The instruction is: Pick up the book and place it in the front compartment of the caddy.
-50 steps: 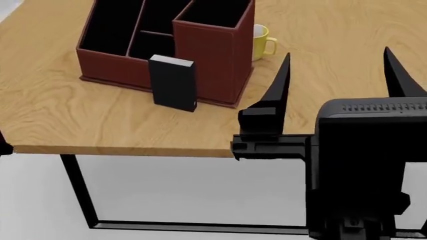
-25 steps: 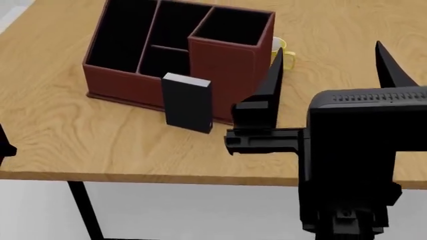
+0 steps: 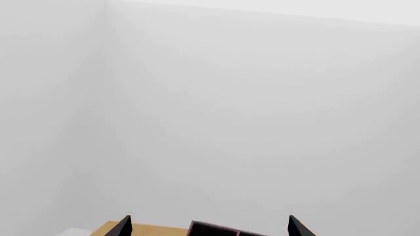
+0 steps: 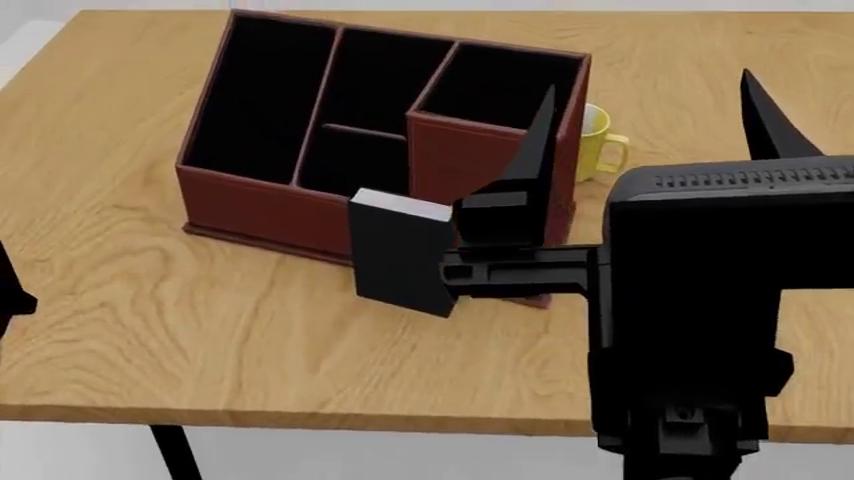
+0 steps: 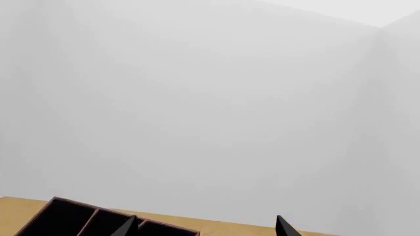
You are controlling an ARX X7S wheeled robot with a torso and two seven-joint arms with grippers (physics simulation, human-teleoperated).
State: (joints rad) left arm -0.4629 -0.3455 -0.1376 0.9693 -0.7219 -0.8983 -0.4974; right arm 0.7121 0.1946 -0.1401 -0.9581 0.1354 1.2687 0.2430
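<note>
The dark red caddy [image 4: 254,205] stands on the wooden table [image 4: 134,330], its black compartments open upward. The black book [image 4: 400,262] stands upright against the caddy's near wall, pale page edge on top. My right gripper [image 4: 650,125] is open and empty, raised to the right of the book; its left finger [image 4: 531,150] shows in front of the caddy's right compartment. In the right wrist view the gripper [image 5: 206,227] points over the caddy [image 5: 66,219]. In the left wrist view my left gripper [image 3: 210,227] is open, with a caddy corner [image 3: 217,230] beyond it.
A yellow mug [image 4: 603,140] stands just behind the caddy's right end. The table's near edge [image 4: 334,415] runs along the bottom of the head view. A black part of the left arm [image 4: 8,285] shows at the left edge. Both wrist views show mostly pale wall.
The head view has moved forward and over the table, so caddy and book sit lower and nearer. The right gripper has advanced towards the caddy. The book has stayed put beside the caddy.
</note>
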